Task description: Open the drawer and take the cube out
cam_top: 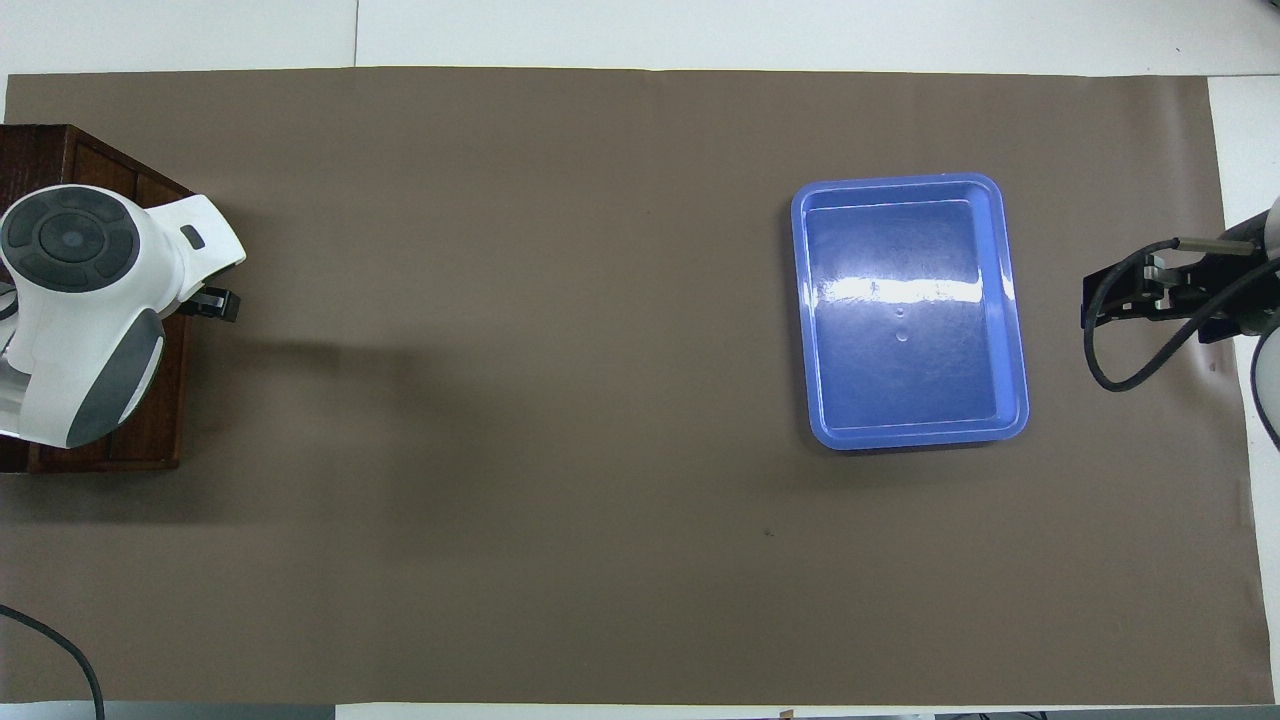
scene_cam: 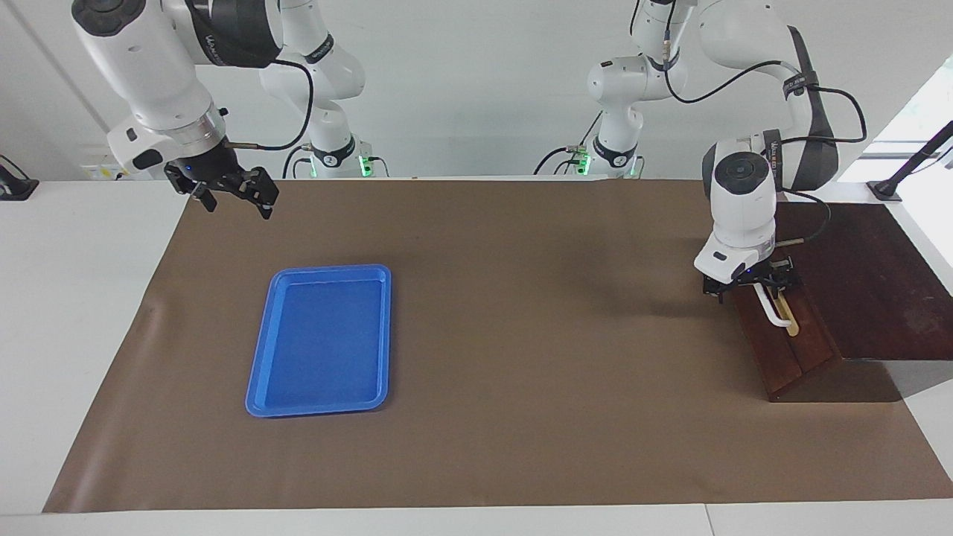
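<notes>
Brown mat [scene_cam: 521, 335] spread over most of the white worktop [scene_cam: 74, 298], its edges short of the worktop's rim at both ends. Broad open stretch of mat through the middle, between blue tray [scene_cam: 322, 339] toward the right arm's end and dark wooden box [scene_cam: 856, 298] at the left arm's end. Tray flat on the mat, nothing in it.

Drawer [scene_cam: 782, 342] shut, flush in the box front, facing the middle of the mat. White bar handle [scene_cam: 774, 311] along a tan strip on the drawer front. Cube not visible in either view.

Left gripper [scene_cam: 750, 286] down at the drawer front, at the end of the handle nearer to the robots. Jaws spread wide, astride that end of the bar; actual contact with the bar not discernible. Nothing held. Left arm reaching down from above, wrist close to vertical, forearm bent over the box; in the overhead view its white wrist housing covering much of the box and drawer [cam_top: 150, 400].

Right gripper [scene_cam: 231, 190] up in the air over the mat's end nearest the right arm's base, a short way past the tray. Jaws wide apart, empty. Right arm waiting, forearm slanted down and toward the mat, gripper pointing nearly straight down.
</notes>
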Robot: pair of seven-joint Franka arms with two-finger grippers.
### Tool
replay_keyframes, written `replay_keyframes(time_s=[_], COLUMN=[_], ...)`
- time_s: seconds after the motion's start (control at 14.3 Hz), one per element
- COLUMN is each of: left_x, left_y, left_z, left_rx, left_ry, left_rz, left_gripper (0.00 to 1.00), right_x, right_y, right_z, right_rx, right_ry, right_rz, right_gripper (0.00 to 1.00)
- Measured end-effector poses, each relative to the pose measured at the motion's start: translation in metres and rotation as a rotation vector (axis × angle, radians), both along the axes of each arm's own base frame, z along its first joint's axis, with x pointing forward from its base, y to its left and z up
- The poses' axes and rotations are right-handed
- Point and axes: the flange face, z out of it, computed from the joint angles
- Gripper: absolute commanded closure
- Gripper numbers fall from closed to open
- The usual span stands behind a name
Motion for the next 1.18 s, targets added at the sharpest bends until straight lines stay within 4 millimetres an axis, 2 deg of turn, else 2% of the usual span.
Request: replay_keyframes(time_s=[0.14, 0.28, 0.42, 0.56, 0.7, 0.77, 0.98, 1.18], left_x=[-0.004, -0.004, -0.003, -0.001, 0.003, 0.005, 0.007, 0.008], left_y=[-0.001, -0.012, -0.046, -0.088, -0.122, -0.133, -0.136, -0.135], left_z=[-0.009, -0.011, -0.012, -0.005, 0.003, 0.004, 0.002, 0.003], left_rx=[-0.017, -0.035, -0.069, -0.169, -0.236, -0.242, -0.243, -0.240], left_ry=[-0.018, -0.056, -0.103, -0.112, -0.085, -0.080, -0.080, -0.075], left_rz=[0.016, 0.058, 0.111, 0.183, 0.221, 0.232, 0.251, 0.258], left_gripper=[0.00, 0.00, 0.00, 0.00, 0.00, 0.00, 0.00, 0.00], right_x=[0.000, 0.000, 0.002, 0.006, 0.018, 0.027, 0.054, 0.068], right_y=[0.001, 0.004, 0.011, 0.016, 0.020, 0.024, 0.046, 0.083], right_z=[-0.001, -0.003, -0.007, -0.012, -0.018, -0.021, -0.041, -0.067], right_rx=[0.003, 0.026, 0.062, 0.099, 0.124, 0.139, 0.196, 0.227], right_ry=[0.001, 0.004, 0.014, 0.028, 0.038, 0.046, 0.098, 0.172], right_rz=[-0.027, -0.103, -0.191, -0.274, -0.399, -0.481, -0.748, -0.996], right_gripper=[0.00, 0.00, 0.00, 0.00, 0.00, 0.00, 0.00, 0.00])
